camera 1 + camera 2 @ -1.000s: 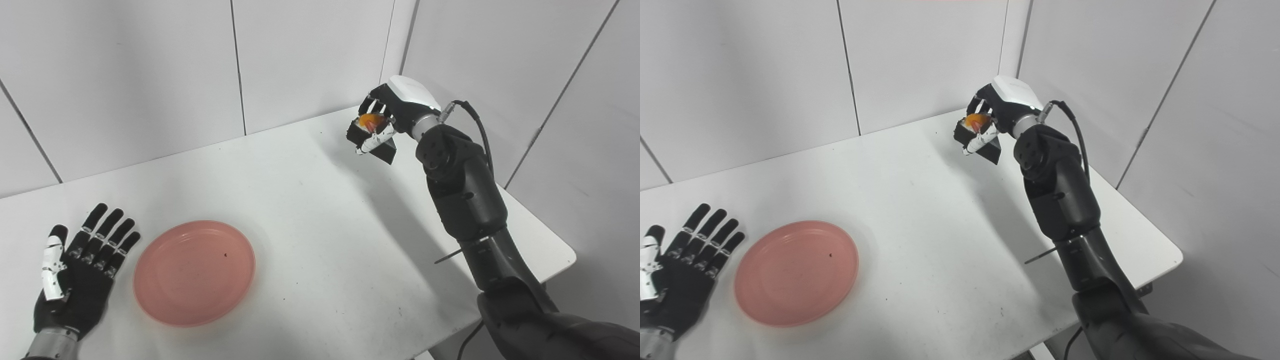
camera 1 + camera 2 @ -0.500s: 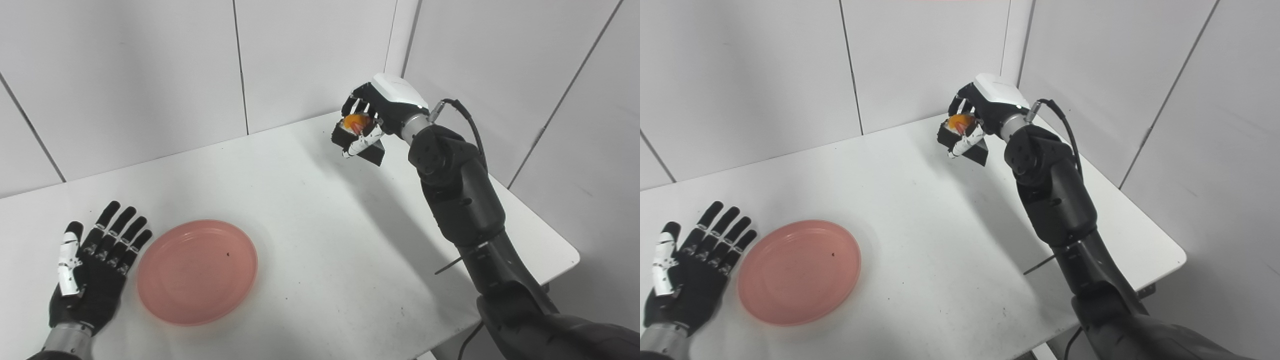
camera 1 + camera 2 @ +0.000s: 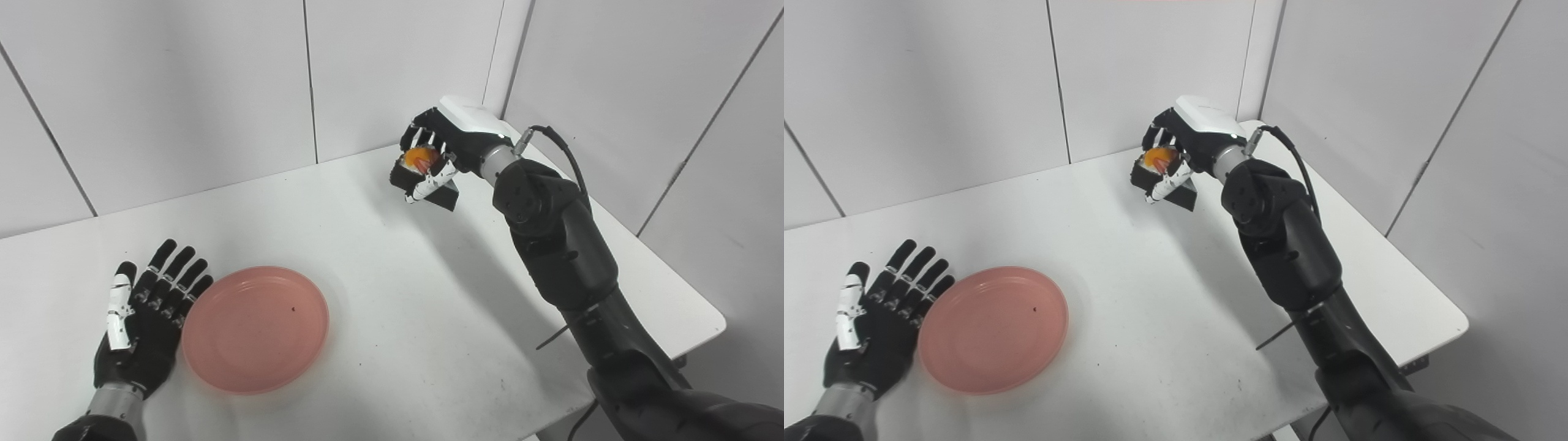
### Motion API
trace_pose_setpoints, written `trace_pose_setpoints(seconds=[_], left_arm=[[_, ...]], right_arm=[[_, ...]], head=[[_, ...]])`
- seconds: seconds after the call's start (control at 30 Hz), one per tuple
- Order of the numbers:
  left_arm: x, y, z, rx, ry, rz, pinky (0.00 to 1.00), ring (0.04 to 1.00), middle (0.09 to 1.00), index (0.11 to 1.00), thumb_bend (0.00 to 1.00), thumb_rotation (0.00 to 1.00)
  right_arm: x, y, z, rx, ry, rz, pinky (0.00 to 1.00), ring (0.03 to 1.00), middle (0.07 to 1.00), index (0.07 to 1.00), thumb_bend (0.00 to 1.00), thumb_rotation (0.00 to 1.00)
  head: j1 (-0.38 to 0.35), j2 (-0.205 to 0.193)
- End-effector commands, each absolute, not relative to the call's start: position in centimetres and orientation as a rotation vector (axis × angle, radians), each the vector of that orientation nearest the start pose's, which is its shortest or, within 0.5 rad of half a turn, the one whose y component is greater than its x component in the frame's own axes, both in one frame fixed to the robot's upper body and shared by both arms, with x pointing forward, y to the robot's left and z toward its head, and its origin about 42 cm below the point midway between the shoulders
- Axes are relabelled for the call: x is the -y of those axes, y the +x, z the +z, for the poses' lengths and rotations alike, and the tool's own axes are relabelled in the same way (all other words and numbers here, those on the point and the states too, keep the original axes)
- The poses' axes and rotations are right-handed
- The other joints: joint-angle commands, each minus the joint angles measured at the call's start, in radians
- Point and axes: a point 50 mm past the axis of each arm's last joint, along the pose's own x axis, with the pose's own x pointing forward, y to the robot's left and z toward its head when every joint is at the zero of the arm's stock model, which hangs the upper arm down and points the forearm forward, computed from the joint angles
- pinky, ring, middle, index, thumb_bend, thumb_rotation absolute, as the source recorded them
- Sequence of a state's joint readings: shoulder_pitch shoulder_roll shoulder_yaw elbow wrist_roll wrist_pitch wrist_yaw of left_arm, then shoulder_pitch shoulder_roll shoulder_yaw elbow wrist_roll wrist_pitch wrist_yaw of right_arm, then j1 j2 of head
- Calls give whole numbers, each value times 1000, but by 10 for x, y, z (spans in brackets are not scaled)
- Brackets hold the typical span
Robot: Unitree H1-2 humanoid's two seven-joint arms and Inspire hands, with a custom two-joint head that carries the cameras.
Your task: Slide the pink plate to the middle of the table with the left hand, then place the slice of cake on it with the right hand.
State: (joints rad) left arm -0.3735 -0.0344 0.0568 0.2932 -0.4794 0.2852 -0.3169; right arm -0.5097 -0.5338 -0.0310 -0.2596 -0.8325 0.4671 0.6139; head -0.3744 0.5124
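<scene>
The pink plate (image 3: 256, 327) lies flat on the white table (image 3: 392, 294), towards the front left. My left hand (image 3: 146, 321) rests open, palm up, with its fingers spread, right against the plate's left rim. My right hand (image 3: 446, 147) hangs in the air above the far right part of the table, shut on the slice of cake (image 3: 422, 176), a dark wedge with an orange topping. The same cake (image 3: 1162, 177) shows in the right eye view, held well above the tabletop and far from the plate (image 3: 993, 327).
Grey panel walls (image 3: 184, 92) close in behind the table and along its right side. The table's right corner (image 3: 710, 315) is near my right forearm, and a black cable (image 3: 554, 144) loops from the right wrist.
The camera has shifted, so the whole scene moved rightward in the picture. My right hand has carried the cake a little leftward. My left hand has moved closer to the plate's rim.
</scene>
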Motion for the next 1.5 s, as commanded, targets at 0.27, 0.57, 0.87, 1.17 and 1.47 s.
trace_pose_setpoints(seconds=[0.27, 0.57, 0.87, 1.17, 1.47], left_arm=[[-145, 379, 89, -313, -501, -399, 889, 890, 904, 905, 454, 1000], [-125, 378, 88, -312, -491, -394, 876, 878, 891, 891, 436, 1000], [-102, 378, 94, -319, -476, -382, 866, 868, 880, 878, 415, 1000], [-88, 381, 98, -324, -474, -381, 854, 866, 881, 877, 420, 1000], [-82, 382, 101, -327, -467, -380, 853, 864, 879, 877, 428, 1000]], right_arm=[[298, 383, 368, 180, -1243, -15, 365, 434, 454, 538, 516, 0], [275, 382, 368, 243, -1258, 66, 338, 413, 441, 546, 514, 0], [258, 379, 371, 299, -1272, 142, 346, 415, 443, 538, 516, 0], [242, 376, 372, 354, -1267, 211, 349, 361, 485, 570, 502, 0], [231, 374, 368, 368, -1284, 257, 363, 361, 489, 573, 502, 0]], head=[[74, -14], [178, -16], [296, 6], [355, 21], [373, 35]])
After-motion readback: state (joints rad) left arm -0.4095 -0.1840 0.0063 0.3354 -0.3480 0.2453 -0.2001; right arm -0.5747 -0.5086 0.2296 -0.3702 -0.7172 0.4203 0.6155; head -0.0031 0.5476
